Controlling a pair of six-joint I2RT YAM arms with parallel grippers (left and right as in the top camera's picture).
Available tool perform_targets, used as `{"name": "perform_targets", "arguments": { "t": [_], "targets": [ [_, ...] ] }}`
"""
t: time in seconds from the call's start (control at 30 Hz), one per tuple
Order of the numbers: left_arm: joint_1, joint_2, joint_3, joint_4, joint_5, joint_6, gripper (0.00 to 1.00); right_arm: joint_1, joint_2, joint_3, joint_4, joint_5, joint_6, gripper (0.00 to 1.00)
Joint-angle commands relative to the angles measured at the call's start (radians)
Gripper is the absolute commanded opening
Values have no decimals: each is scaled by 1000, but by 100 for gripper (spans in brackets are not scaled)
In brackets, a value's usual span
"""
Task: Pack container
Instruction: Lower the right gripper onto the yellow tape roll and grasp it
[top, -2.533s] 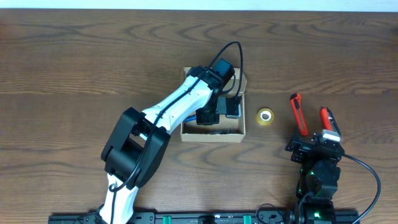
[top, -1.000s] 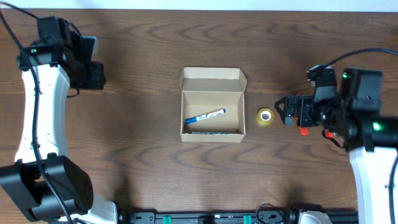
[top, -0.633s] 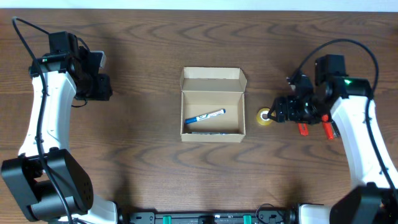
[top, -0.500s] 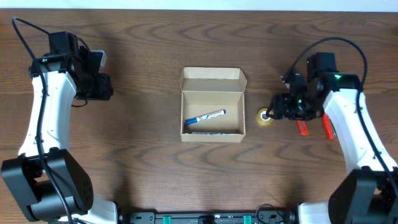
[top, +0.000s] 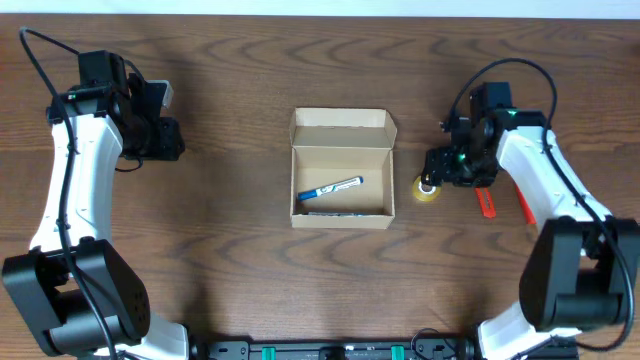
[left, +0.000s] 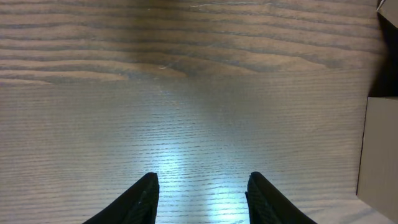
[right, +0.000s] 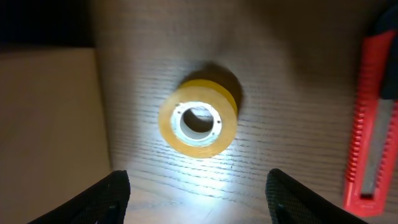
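The container (top: 340, 130) is a tan cardboard box at the table's middle, open, with its flap lid folded back. A blue pen (top: 329, 187) and a dark pen (top: 330, 212) lie inside. A yellow tape roll (top: 427, 189) lies flat on the table just right of the box; it also shows in the right wrist view (right: 198, 118). My right gripper (top: 437, 172) hovers over the roll, open and empty, with its fingers (right: 198, 186) wide apart on the near side of the roll. My left gripper (top: 160, 140) is far left, open and empty (left: 202, 193) over bare wood.
A red utility knife (top: 484, 203) (right: 373, 112) and a second red tool (top: 524, 206) lie right of the tape roll. The box's side shows at the left of the right wrist view (right: 46, 124) and at the right edge of the left wrist view (left: 380, 155).
My right arm has swung in from the right and settled over the tape roll. My left arm has moved from over the box to the far left. The box and pens have not moved.
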Motion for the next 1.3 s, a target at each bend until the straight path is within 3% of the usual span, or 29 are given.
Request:
{"name": "perform_targets", "arguments": {
  "t": [0.0, 1.27],
  "targets": [
    [1, 0, -1, -3, 8, -1, 46, 6, 62, 6, -18, 71, 44, 71],
    [1, -6, -1, -11, 16, -1, 46, 9, 100, -12, 97, 140, 126, 71]
  ]
}}
